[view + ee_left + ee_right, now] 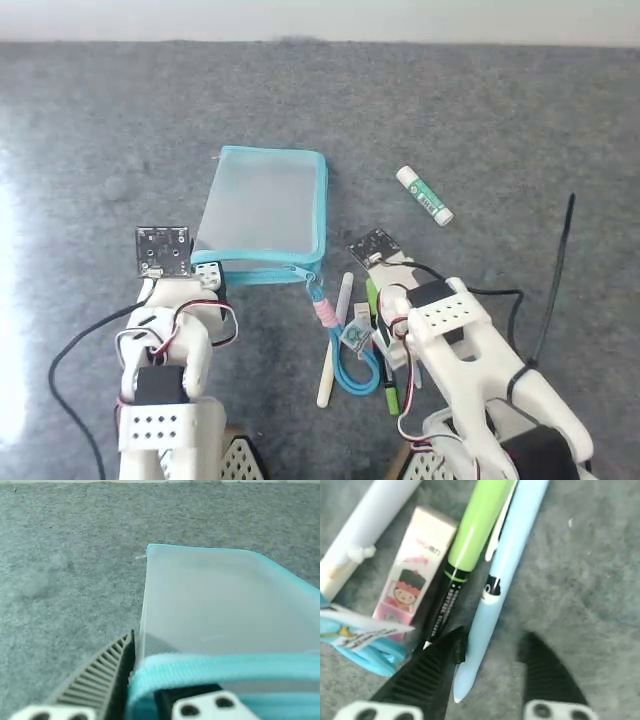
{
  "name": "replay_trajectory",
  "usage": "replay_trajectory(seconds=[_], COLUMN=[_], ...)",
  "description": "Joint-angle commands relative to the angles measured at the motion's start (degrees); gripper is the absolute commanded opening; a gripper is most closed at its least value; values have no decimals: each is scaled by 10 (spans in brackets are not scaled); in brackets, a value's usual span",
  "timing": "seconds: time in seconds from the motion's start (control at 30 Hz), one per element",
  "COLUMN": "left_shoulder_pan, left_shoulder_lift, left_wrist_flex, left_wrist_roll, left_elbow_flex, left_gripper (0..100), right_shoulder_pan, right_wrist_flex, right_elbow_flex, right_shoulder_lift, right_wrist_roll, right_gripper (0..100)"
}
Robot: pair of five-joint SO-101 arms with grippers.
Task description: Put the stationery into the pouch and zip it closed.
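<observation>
the pouch point(262, 205) lies flat in the middle of the high view on the grey table point(100, 120). it is translucent with teal trim, and its zip edge faces the arms. a pink pull point(322, 311) trails off its lower right corner. whether the zip is open cannot be told.

the left gripper point(145, 677) is at the pouch's lower left corner in the high view. the left wrist view shows the teal zip edge caught between its ribbed finger point(100, 677) and the other jaw, so the claw is closed on that corner.

the rest of the stationery is outside the pouch. a cluster lies just below the pouch's lower right corner, in the lower middle of the high view. it holds a cream pen point(335, 340), an eraser point(412, 575), a green pen point(475, 525) and a blue pen point(505, 570). the green pen and blue pen lie side by side, touching, and the eraser is just beside the green pen. a blue loop point(355, 375) with a tag point(360, 627) rests against the cream pen and the eraser.

the right gripper point(495, 640) is down at the table in this cluster with its jaws spread apart, holding nothing. the blue pen's tip lies between the jaws, close to one and apart from the other.

a glue stick point(424, 195) lies alone in the upper right, well apart from the cluster and to the right of the pouch.
</observation>
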Motion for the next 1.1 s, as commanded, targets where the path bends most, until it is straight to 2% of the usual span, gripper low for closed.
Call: replay_trajectory(seconds=[0.0,0.07,0.17,0.33,0.47,0.53,0.63,0.77,0.97,1.07], left_shoulder_pan=[-4,-4,-4,-3,-3,-3,-3,-3,-3,-3], left_shoulder_lift=[-7,-7,-7,-7,-7,-7,-7,-7,-7,-7], left_wrist_flex=[-12,-12,-12,-13,-13,-14,-15,-15,-14,-14], left_wrist_roll=[8,8,8,8,8,8,8,8,8,8], left_elbow_flex=[-19,-19,-19,-18,-18,-18,-18,-18,-18,-18], left_gripper=[12,12,12,12,12,12,12,12,12,12], right_shoulder_pan=[-7,0,55,127,131,108,27,-54,-152,-167], right_wrist_flex=[-7,-7,17,152,292,366,454,451,452,453], right_elbow_flex=[-5,-5,-35,-174,-338,-430,-530,-554,-517,-510], right_shoulder_lift=[1,-4,-6,-7,-7,-7,-7,-6,-6,-7], right_wrist_roll=[-2,-1,15,88,91,91,85,38,33,35], right_gripper=[23,24,6,7,7,7,7,7,7,7])
